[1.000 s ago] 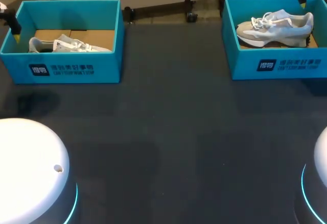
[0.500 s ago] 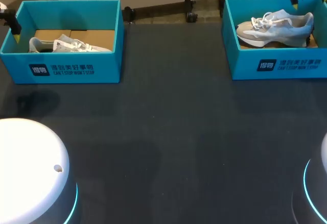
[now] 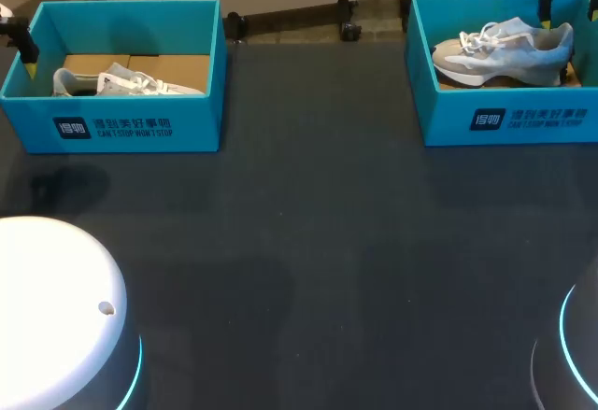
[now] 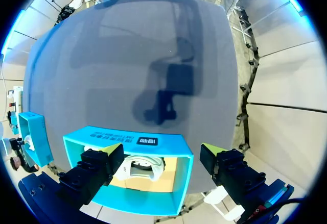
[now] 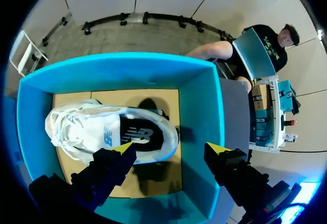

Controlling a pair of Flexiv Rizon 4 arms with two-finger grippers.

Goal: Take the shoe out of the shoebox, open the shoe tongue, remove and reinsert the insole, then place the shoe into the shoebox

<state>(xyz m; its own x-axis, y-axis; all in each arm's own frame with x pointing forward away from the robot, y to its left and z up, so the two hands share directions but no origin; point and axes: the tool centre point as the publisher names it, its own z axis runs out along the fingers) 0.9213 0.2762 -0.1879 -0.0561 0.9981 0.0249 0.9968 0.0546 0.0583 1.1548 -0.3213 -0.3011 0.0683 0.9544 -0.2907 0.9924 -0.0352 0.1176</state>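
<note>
Grey-and-white mesh sneaker (image 3: 505,50) resting inside the teal cardboard shoebox (image 3: 509,120) at the dark table's (image 3: 308,242) far right, my right claw (image 5: 171,147) spread wide above it, my left claw (image 4: 162,149) spread over a second teal box (image 3: 121,130) holding another pale sneaker (image 3: 121,81)

The bench (image 3: 308,242) is dark grey. The left box (image 3: 196,120) and right box (image 3: 448,116) are bright blue-green, with dark print in front and brown floors. The left shoe (image 3: 121,81) is white. The right shoe (image 3: 505,50) is white and pale grey, black inside. The left pincer (image 4: 162,147) and right pincer (image 5: 171,146) are black with yellow tips.
</note>
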